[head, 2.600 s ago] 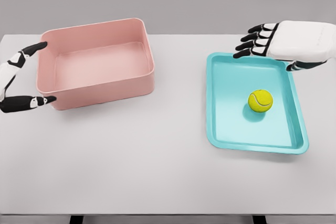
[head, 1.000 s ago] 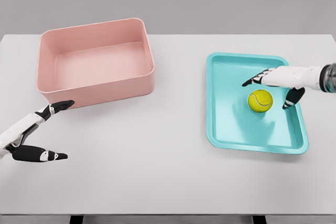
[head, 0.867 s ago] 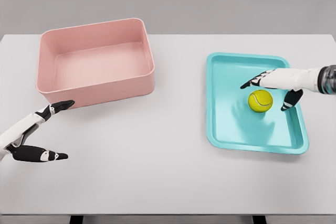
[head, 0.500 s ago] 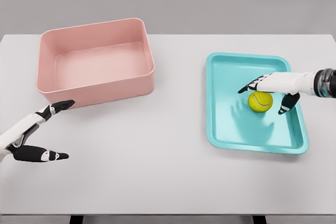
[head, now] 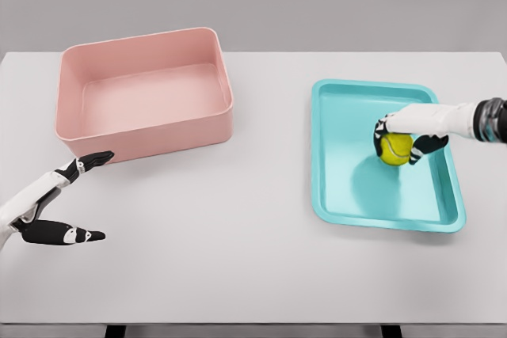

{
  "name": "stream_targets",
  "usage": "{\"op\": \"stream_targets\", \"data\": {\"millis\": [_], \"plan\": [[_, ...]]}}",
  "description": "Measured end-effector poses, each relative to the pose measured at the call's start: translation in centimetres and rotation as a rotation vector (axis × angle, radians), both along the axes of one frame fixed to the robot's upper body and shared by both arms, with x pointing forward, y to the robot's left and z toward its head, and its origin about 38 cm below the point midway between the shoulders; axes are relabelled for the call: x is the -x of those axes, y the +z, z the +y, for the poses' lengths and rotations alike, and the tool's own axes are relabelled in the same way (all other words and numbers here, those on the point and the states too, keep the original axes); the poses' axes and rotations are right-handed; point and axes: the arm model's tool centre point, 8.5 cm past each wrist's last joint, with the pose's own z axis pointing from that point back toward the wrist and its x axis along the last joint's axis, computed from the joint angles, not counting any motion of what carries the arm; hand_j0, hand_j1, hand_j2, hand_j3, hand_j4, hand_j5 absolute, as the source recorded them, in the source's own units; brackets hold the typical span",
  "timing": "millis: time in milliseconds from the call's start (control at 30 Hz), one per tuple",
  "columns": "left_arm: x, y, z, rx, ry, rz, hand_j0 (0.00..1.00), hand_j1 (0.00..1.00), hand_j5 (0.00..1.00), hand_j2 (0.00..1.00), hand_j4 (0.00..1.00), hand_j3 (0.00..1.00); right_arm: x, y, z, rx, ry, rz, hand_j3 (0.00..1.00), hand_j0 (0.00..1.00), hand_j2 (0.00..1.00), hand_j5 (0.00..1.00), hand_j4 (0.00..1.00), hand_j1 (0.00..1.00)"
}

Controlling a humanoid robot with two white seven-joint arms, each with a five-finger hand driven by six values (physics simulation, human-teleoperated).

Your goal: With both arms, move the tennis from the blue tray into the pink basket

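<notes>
Right hand (head: 405, 134) wraps the tennis ball (head: 394, 149) in the blue tray (head: 348, 187) for lifting; left hand (head: 55, 203) waits, fingers spread, near the pink basket (head: 150, 136).

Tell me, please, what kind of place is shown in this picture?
Probably a simulated test bench, not a real room: a plain white table before a bare grey wall, holding only a pink basket, a blue tray and a tennis ball, all rendered smooth.
</notes>
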Motion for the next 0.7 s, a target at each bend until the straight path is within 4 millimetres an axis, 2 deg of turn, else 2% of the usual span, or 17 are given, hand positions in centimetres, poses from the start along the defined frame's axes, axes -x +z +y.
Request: {"op": "stream_targets", "data": {"millis": [100,200,333,400,533,667,700], "plan": [[0.0,0.0,0.0,0.0,0.0,0.0,1.0,1.0,1.0,1.0,1.0,1.0,-0.3,1.4,0.5,-0.031,0.017,-0.035,0.33,0.33,0.33,0.33,0.33,0.33],[0.0,0.0,0.0,0.001,0.0,0.0,1.0,1.0,1.0,1.0,1.0,1.0,0.1,2.2,3.7,-0.083,0.129,-0.067,0.33,0.33,0.33,0.33,0.33,0.33],[0.0,0.0,0.0,0.001,0.0,0.0,1.0,1.0,1.0,1.0,1.0,1.0,0.7,1.7,10.4,-0.172,0.282,-0.079,0.34,0.34,0.34,0.34,0.34,0.34],[0.0,0.0,0.0,0.002,0.0,0.0,1.0,1.0,1.0,1.0,1.0,1.0,1.5,0.1,14.5,-0.222,0.358,-0.061,0.34,0.34,0.34,0.34,0.34,0.34],[0.0,-0.1,-0.1,0.003,0.0,0.001,1.0,1.0,1.0,1.0,1.0,1.0,2.3,-1.5,22.8,-0.278,0.469,-0.077,0.36,0.36,0.36,0.36,0.36,0.36],[0.0,-0.1,-0.1,0.002,0.0,0.001,1.0,1.0,1.0,1.0,1.0,1.0,1.6,-2.9,26.8,-0.294,0.48,-0.058,0.38,0.38,0.38,0.38,0.38,0.38],[0.0,-0.1,-0.1,0.002,0.0,0.001,1.0,1.0,1.0,1.0,1.0,1.0,1.7,-3.1,27.5,-0.298,0.483,-0.053,0.42,0.42,0.42,0.42,0.42,0.42]]}}
